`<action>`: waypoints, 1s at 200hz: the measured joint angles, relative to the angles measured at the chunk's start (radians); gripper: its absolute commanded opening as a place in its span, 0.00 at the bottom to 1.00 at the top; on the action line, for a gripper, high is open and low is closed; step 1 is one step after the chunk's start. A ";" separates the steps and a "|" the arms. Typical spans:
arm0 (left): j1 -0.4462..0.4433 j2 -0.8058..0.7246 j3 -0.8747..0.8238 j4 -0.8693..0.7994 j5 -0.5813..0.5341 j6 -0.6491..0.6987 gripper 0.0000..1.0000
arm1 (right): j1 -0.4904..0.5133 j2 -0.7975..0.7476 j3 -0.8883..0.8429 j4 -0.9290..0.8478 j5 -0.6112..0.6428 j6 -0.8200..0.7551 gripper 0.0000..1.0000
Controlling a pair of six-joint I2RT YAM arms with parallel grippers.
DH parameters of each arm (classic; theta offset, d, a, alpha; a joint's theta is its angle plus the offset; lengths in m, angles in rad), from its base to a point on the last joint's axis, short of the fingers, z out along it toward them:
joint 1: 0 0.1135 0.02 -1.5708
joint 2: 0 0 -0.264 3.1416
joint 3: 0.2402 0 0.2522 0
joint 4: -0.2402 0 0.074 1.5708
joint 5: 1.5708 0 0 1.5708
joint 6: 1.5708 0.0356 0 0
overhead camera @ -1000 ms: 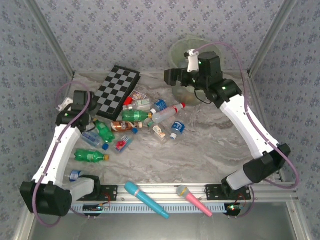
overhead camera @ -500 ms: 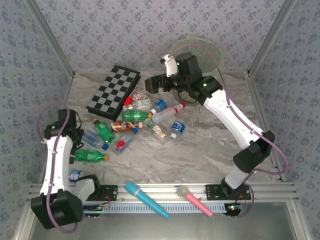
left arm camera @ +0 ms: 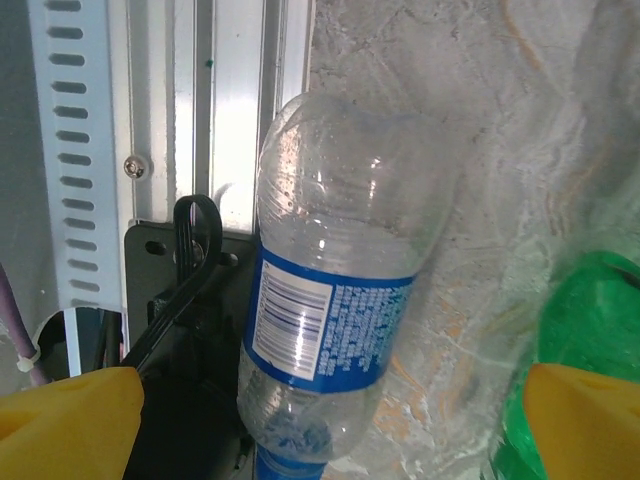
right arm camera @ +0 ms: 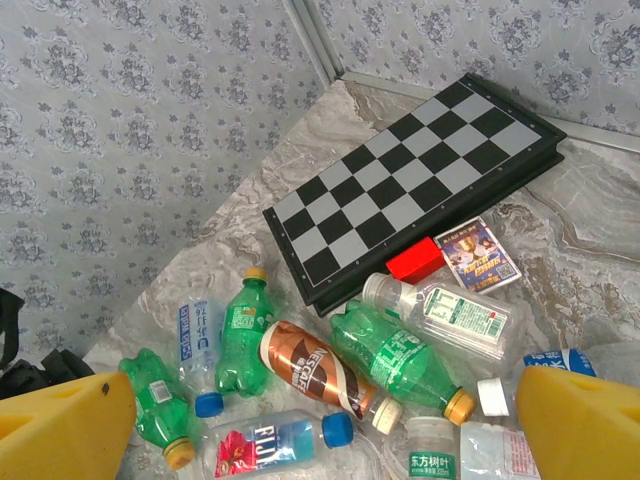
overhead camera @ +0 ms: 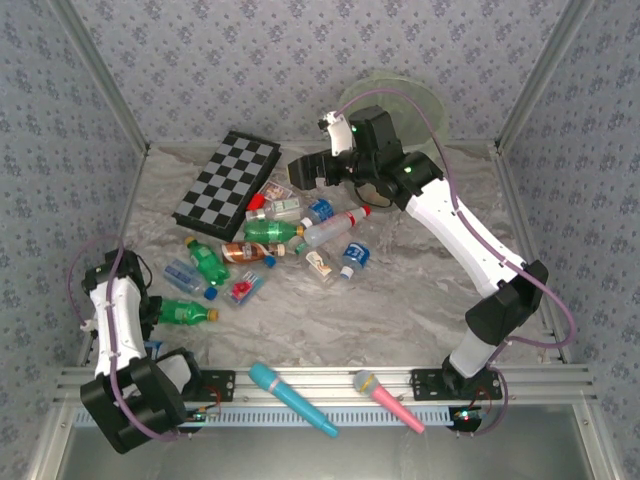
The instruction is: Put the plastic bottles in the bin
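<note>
Since half a second ago, our left arm has folded back toward 8 o'clock. The left gripper [left arm camera: 330,420] hangs released, jaws wide, over a clear blue-labelled bottle [left arm camera: 335,300] beside the rail [left arm camera: 230,100]. The other plastic bottles [overhead camera: 270,230] lie heaped at centre. Our right gripper [right arm camera: 320,425] hovers over them, equally slack. The bin [overhead camera: 410,88] stands at 1 o'clock.

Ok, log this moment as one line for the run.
left gripper: open, over clear blue-label bottle by near rail | right gripper: open, above bottle pile | bin: far side
</note>
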 measured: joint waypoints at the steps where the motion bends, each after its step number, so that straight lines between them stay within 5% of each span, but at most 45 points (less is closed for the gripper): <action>1: 0.002 0.002 0.000 0.002 0.000 0.003 0.97 | 0.000 0.000 0.000 0.000 0.000 0.000 1.00; 121: 0.051 0.128 -0.048 0.274 -0.029 0.127 0.96 | 0.000 0.001 0.027 -0.027 0.001 0.000 1.00; 200: 0.051 0.084 -0.063 0.266 -0.036 0.131 0.95 | 0.005 0.010 0.037 -0.058 0.004 -0.007 1.00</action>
